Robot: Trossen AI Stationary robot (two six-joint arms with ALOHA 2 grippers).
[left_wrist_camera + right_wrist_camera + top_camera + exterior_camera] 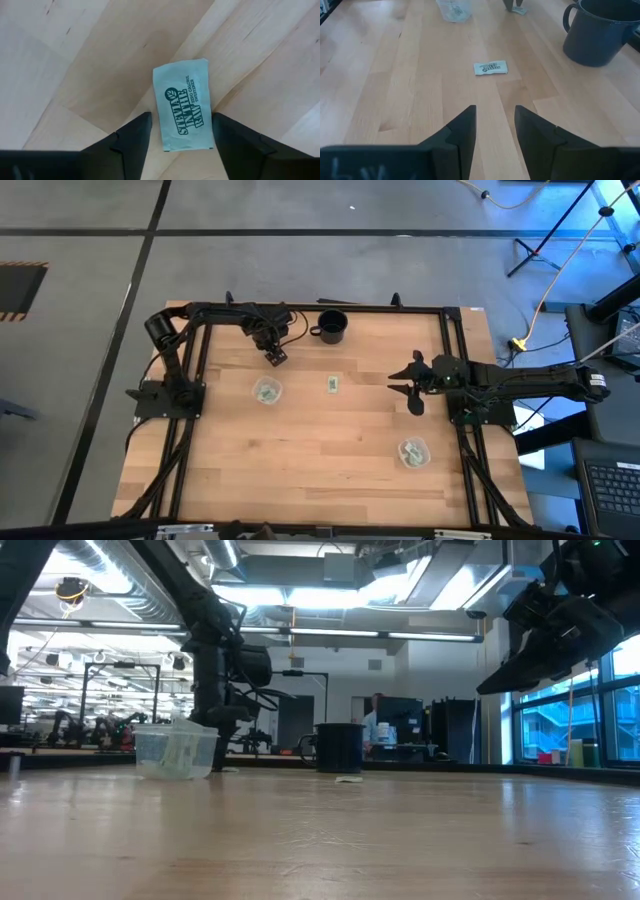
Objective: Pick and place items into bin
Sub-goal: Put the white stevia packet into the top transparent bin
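Note:
In the left wrist view a green-and-white packet [184, 107] lies flat on the wood. My left gripper [181, 131] points down over it, open, with one finger on each long side. In the high view this gripper [275, 356] is near the table's far edge, left of the black mug [332, 327], and hides that packet. A second packet [332, 384] lies flat mid-table and also shows in the right wrist view [491, 67]. My right gripper [495, 125] is open and raised at the table's right side [412, 386], holding nothing. My left gripper comes from above, pointing down, with its fingers along the packet's two long edges. One finger [222, 131] stands right at the packet's edge [211, 125]. I cannot tell whether it touches. The packet lies flat on the table.
A small clear bin [266, 391] with packets in it sits near my left gripper, toward the near edge. Another clear bin [414, 452] with packets sits at the near right. A dark frame [320, 307] borders the table. Bare wood lies in the middle and near part.

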